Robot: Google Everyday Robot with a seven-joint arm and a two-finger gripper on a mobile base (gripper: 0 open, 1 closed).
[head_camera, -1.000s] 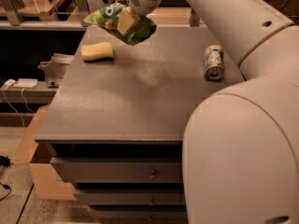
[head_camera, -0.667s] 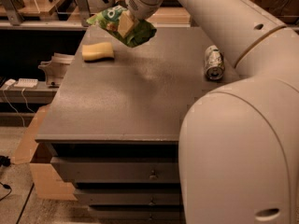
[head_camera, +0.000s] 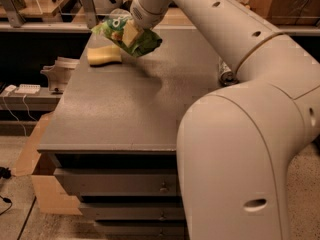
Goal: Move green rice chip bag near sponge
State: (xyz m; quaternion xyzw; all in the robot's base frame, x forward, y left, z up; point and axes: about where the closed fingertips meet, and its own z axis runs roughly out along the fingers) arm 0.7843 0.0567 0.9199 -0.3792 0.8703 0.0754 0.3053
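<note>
Nearest to us, filling the lower right of the frame, is the bulky white arm (head_camera: 235, 159). It bends up and away toward the top centre, which is why so much of the right side is blocked. At the bottom, under the counter (head_camera: 115, 114), we see a stack of drawers (head_camera: 115, 179). All are closed, so we cannot tell what they hold. In the lower left a cardboard box (head_camera: 50, 199) stands on the floor against the drawers, and its inside is hidden from us as well.

The middle of the grey counter top is bare. At the right edge of the visible surface a drink can (head_camera: 225, 75) peeks out from behind the arm. It is well apart from the task's things and plays no part here.

Further back, in the upper left, the pale yellow sponge (head_camera: 104, 55) lies flat on the counter close to its left edge. Just beside it, up and to the right, the end effector (head_camera: 129, 34) grips the green rice chip bag (head_camera: 148, 40). Its fingers are closed on the crumpled foil, with a pale finger pressed across the bag's middle. The bag hangs tilted, clear of the surface, and we take the soft shadow (head_camera: 150, 76) below it as the sign of that gap. We judge that it is carried aloft so it does not drag or snag on the sponge. Whether the bag is sealed or full we cannot tell.

In our judgement the bag is already near the sponge, and what remains is to lower and release it.
</note>
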